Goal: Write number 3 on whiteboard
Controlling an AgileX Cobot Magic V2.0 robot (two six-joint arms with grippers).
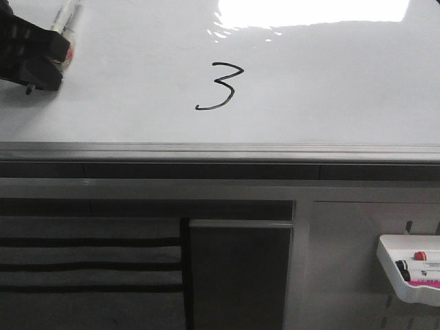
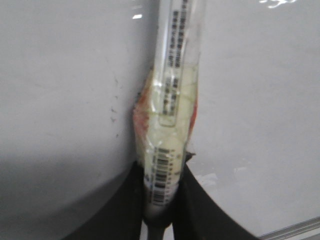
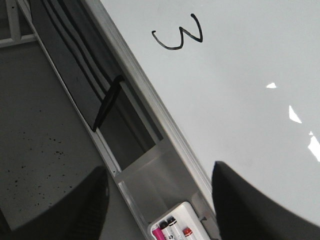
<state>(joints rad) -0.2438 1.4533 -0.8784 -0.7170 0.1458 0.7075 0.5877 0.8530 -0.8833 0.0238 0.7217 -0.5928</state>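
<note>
The 3 (image 1: 218, 86) stands black on the whiteboard (image 1: 330, 82), a little left of the board's middle in the front view and above the grey rail (image 1: 220, 150) along the lower edge. It reads upright from the front: angular top uppermost, the long curved tail sweeping down and out to the left. Its long axis runs up and down the board, square to the rail. From my right wrist I see it turned on its side (image 3: 179, 36), near the rail, with bare white board spreading away from it.

My left gripper (image 1: 31, 55) sits at the far left of the board, well apart from the 3. Its fingers (image 2: 197, 210) are closed tight on a marker (image 2: 172, 115), a clear-wrapped barrel with a barcode label, gripped near one end. The barrel runs straight out from between my fingers along the board; in the front view it (image 1: 64, 15) leans up and to the right. I cannot see its tip.

My right fingers (image 3: 250, 200) are spread wide with nothing between them, held out of sight of the front view.

Glare (image 1: 313, 12) lies along the board's top right. Open board runs right of the 3 and between it and my left gripper.
</note>
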